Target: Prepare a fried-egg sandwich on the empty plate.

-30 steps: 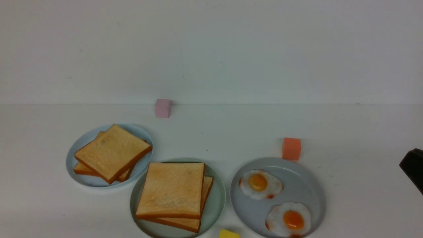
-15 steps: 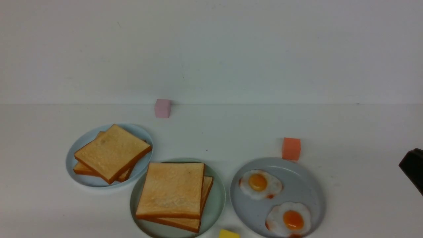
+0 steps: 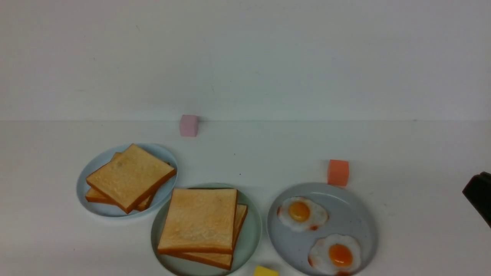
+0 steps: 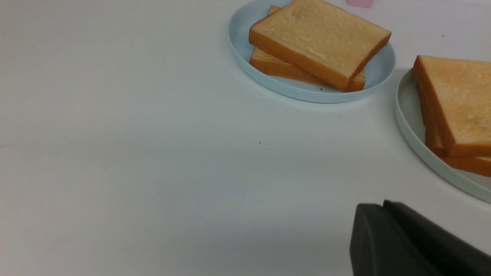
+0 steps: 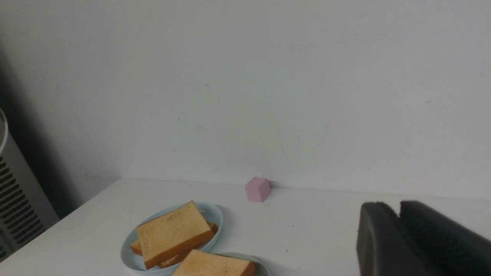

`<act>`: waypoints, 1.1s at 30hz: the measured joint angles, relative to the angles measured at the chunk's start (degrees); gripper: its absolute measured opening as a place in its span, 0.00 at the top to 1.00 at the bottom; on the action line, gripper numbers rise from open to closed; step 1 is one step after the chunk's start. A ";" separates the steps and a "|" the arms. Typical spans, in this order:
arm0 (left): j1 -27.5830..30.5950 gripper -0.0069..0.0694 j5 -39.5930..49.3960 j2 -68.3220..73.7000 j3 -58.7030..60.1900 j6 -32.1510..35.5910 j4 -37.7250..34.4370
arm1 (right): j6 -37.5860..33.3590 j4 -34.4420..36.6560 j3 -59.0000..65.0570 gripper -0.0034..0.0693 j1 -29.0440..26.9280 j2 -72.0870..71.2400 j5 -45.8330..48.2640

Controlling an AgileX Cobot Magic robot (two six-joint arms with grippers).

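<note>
The mint-green plate [image 3: 251, 234] sits at the front centre and holds two stacked toast slices [image 3: 199, 220]. Whatever lies between them is hidden. The plate's rim also shows in the left wrist view [image 4: 406, 126]. Two fried eggs [image 3: 303, 212] [image 3: 335, 255] lie on the grey-blue plate [image 3: 356, 218] to its right. My left gripper [image 4: 383, 203] is shut and empty, low over bare table left of the plates. My right gripper [image 5: 397, 207] is part open and empty, and shows at the far right edge of the front view [image 3: 479, 193].
A pale-blue plate [image 3: 96, 209] at the left holds two more toast slices [image 3: 130, 176]. A pink cube [image 3: 188, 125] stands by the back wall, an orange cube [image 3: 338, 173] behind the egg plate, and a yellow cube [image 3: 265, 271] at the front edge.
</note>
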 joint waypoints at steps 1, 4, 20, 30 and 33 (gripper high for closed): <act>0.00 0.87 0.00 0.00 0.00 0.00 0.00 | 0.00 0.00 0.00 0.81 0.00 0.00 0.00; 0.00 0.87 0.00 0.00 0.00 0.00 0.00 | 0.00 0.00 0.00 0.80 0.00 0.00 0.00; 0.00 0.86 0.00 0.00 0.00 0.00 0.00 | 0.00 0.00 0.00 0.78 0.00 0.00 0.00; 0.00 0.86 0.00 0.00 0.00 0.00 0.00 | 0.00 0.00 0.00 0.76 0.00 0.00 0.00; 0.00 0.86 0.00 0.00 0.00 0.00 0.00 | 0.00 0.00 0.00 0.76 0.00 0.00 0.00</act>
